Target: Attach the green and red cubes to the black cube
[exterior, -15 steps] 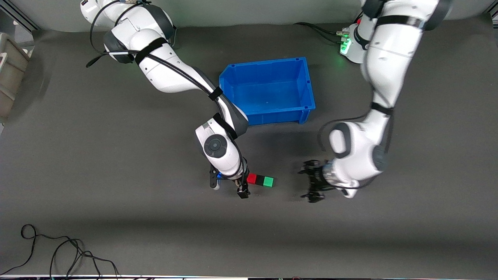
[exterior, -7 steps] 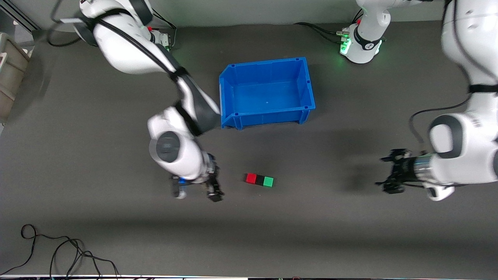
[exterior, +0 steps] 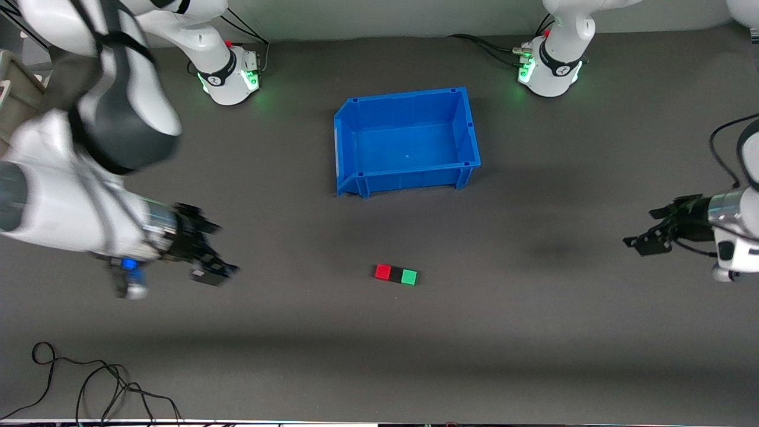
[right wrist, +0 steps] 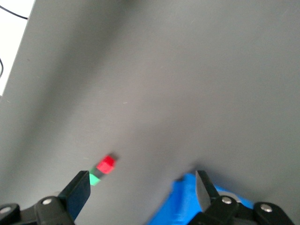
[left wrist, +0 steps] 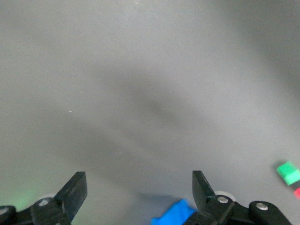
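The red cube (exterior: 383,271), the black cube (exterior: 396,274) and the green cube (exterior: 409,277) lie touching in one row on the dark table, black in the middle. My right gripper (exterior: 212,252) is open and empty, well apart from the row toward the right arm's end. My left gripper (exterior: 650,229) is open and empty toward the left arm's end. The right wrist view shows the open right gripper (right wrist: 142,187), the red cube (right wrist: 107,163) and the green cube (right wrist: 94,180). The left wrist view shows the open left gripper (left wrist: 138,187) and the green cube (left wrist: 289,171).
An empty blue bin (exterior: 409,176) stands farther from the front camera than the cubes. A black cable (exterior: 89,379) lies near the table's front edge at the right arm's end. A grey box (exterior: 18,107) sits at that end too.
Both arms have swung away from the cubes toward their own ends of the table. The row of three cubes has stayed in place.
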Robot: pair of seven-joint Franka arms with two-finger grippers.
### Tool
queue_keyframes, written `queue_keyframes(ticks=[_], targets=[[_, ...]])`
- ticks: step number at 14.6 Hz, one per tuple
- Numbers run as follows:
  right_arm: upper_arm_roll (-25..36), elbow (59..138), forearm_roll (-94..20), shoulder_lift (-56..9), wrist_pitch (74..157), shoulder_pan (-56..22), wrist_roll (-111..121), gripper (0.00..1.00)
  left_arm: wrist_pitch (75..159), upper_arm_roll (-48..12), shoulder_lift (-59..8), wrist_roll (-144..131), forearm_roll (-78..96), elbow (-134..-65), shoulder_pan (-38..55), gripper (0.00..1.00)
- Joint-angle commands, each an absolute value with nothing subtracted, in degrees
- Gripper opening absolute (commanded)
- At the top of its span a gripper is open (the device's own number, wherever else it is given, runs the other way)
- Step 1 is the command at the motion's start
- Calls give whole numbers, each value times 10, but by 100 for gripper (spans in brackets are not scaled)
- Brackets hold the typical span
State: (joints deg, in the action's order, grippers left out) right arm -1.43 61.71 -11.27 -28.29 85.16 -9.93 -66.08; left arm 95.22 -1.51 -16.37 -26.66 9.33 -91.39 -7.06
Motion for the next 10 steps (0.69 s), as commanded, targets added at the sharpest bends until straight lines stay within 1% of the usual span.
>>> queue_keyframes(ticks=[1,3,5,10], targets=[[-12,638,-119,-239,783,-49,-506,100,921,-25,-142,-139,30,-891,-66,100],[-11,636,-116,-227,752,-8,-403,100,927,-25,-125,-40,13,-890,-62,100],[-11,636,-100,-215,748,28,-302,99,927,-26,-100,-10,12,-896,-62,100],[-11,639,25,-210,737,37,-63,99,947,-26,-60,-9,4,-912,-31,100]])
